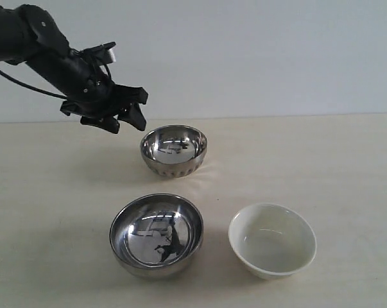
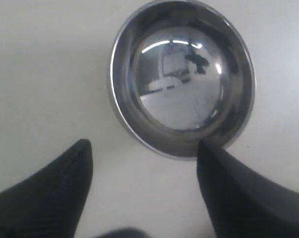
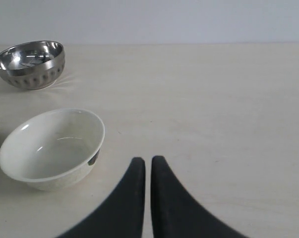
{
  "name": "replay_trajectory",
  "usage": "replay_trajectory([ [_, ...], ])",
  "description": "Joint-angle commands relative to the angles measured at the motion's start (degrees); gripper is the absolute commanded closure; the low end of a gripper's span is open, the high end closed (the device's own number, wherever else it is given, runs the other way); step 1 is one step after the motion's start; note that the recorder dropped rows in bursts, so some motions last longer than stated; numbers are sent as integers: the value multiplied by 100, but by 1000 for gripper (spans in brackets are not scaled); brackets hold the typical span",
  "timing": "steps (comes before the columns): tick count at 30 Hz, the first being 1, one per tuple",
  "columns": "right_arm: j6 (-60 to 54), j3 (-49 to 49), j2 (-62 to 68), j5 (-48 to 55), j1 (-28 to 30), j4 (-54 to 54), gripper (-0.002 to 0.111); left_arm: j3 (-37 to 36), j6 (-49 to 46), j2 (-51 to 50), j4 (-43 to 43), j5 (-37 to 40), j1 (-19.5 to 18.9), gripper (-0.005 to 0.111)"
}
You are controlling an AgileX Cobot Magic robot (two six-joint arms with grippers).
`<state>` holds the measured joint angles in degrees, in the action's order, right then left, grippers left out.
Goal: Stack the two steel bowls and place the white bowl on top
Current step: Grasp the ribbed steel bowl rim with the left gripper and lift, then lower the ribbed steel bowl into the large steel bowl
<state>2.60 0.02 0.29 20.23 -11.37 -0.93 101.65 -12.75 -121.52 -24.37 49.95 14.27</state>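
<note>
Pale table (image 1: 347, 167) before a blank white wall (image 1: 257, 51), nothing stacked yet. Fluted bowl (image 1: 173, 149) at the back, wide bowl (image 1: 156, 234) nearer the front, white bowl (image 1: 272, 239) just right of the wide one, all three apart. Left gripper (image 1: 140, 110) in the air just beside the fluted bowl, up and to its left, fingers part open, holding nothing; in its wrist view, one fingertip close by the rim, the other over bare table. Right gripper (image 3: 148, 166) out of the exterior view, near the white bowl, jaws all but closed, empty. Risks, as a judgement: thin, slick, rounded steel likely to slip from a rim pinch or tip once lifted. Any descent off line likely to knock the rim and send the light bowl skidding. A tilted release over the wide bowl likely to seat crooked, a wobbly perch for the white bowl. Mirror glare possibly hiding the true rim.
</note>
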Motion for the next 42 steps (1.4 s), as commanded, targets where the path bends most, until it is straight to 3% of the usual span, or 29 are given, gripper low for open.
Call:
replay_trajectory([
  [1,-8,-2,-29,-67,52,15,108,967,106,-849,170,307,-32,48],
  [8,-8,-2,-29,-67,52,15,108,1753,131,-1755,280,235,-32,48],
  [18,-8,-2,-29,-57,52,15,108,2048,164,-2251,280,-160,-32,50],
  [20,-8,-2,-29,-57,52,15,108,2048,164,-2257,280,-253,-32,58],
  [25,-8,-2,-29,-57,52,15,108,2048,55,-2257,280,-367,-32,102],
  [30,-8,-2,-29,-68,52,15,108,2100,108,-2223,280,-311,-45,103],
  [38,-8,-2,-29,-68,52,15,108,2469,294,-1456,280,698,-53,103],
  [42,-8,-2,-29,-68,52,15,108,2456,277,-843,322,1779,-42,103],
])
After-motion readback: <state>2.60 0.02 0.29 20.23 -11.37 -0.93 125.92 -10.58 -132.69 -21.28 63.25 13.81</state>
